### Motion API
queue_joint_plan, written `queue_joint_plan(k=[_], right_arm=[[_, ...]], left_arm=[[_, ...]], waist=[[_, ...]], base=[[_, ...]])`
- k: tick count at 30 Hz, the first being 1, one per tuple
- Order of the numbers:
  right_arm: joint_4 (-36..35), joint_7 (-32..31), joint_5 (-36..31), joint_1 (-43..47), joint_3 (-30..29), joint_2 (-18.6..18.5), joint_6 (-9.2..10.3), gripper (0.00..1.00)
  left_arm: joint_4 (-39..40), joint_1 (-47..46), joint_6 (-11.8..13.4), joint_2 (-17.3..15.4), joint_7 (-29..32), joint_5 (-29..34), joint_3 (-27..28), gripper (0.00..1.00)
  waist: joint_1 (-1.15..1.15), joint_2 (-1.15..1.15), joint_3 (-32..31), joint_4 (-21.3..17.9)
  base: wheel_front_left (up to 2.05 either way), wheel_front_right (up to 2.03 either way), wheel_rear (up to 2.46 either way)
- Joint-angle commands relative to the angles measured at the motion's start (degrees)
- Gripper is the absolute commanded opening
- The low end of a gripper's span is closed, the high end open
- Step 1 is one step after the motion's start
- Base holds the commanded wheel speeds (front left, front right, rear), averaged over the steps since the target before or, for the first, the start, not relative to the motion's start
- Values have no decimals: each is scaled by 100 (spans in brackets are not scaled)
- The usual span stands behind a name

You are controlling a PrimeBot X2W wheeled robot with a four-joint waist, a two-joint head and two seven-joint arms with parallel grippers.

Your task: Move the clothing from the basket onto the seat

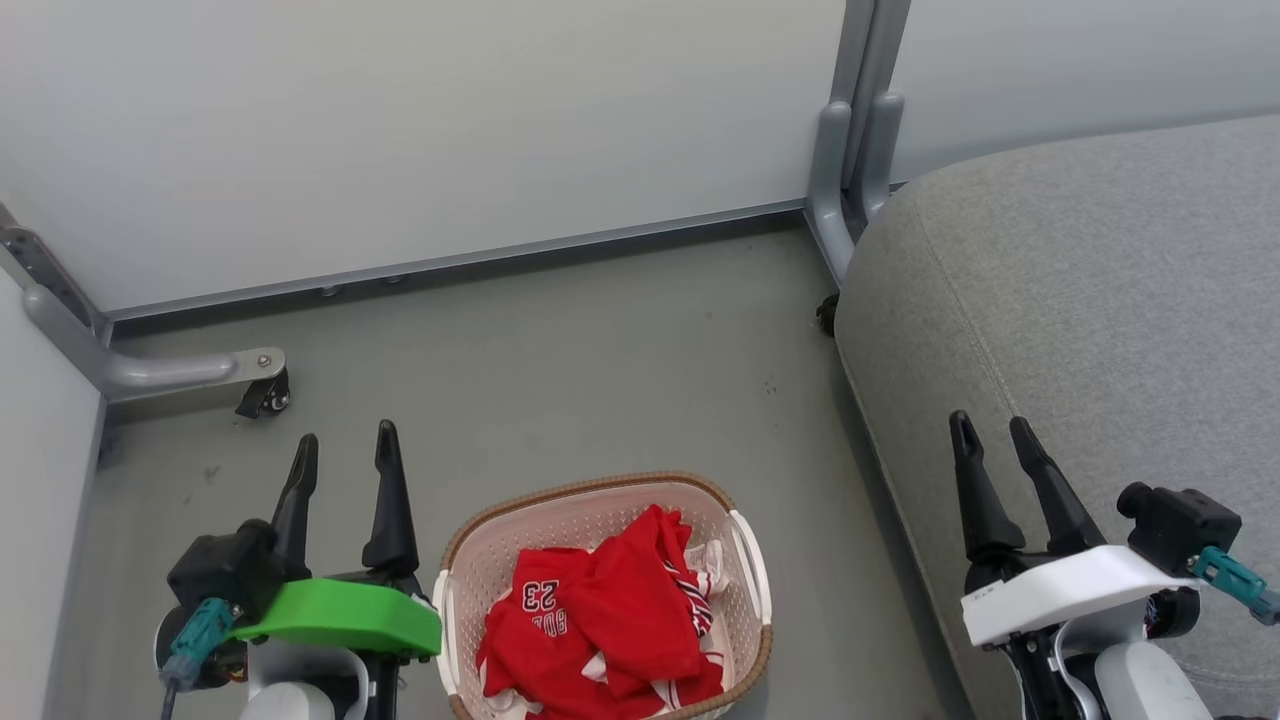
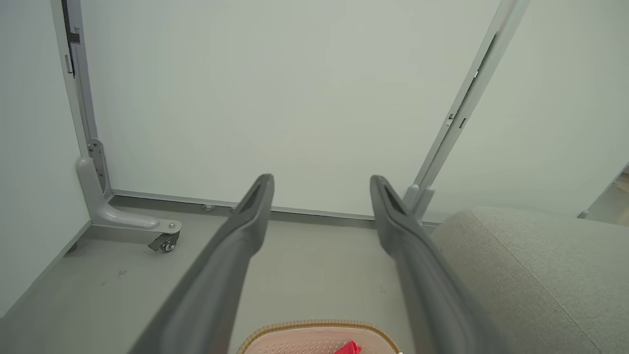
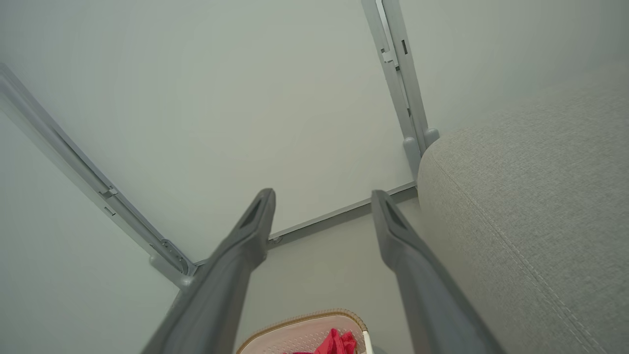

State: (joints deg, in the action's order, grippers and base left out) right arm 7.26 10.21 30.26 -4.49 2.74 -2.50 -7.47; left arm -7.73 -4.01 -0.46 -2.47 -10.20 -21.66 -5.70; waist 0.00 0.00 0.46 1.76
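Beyond the basket [image 1: 590,487], partition wall [image 1: 450,120], castered foot [image 1: 190,372].

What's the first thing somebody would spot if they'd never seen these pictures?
The bright red clothing with a white 23 jumps out, heaped in the cream basket at the bottom middle of the head view. The big grey seat sits on the right side. The left end effector beside the basket and the right end effector near the seat stand open and empty.
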Motion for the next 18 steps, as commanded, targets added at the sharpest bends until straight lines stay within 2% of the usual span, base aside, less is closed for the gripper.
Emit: queue_joint_plan(k=[1,18], right_arm=[[-19,59,-167,-63,19,-35,-3,100],[9,269,-1053,-93,102,-43,-3,100]], left_arm=[[41,-38,42,-44,-61,142,-23,100],[17,-45,82,-51,-270,945,-180,100]], waist=[[0,0,1,5],[0,0,-2,48]], base=[[0,0,0],[0,0,0]])
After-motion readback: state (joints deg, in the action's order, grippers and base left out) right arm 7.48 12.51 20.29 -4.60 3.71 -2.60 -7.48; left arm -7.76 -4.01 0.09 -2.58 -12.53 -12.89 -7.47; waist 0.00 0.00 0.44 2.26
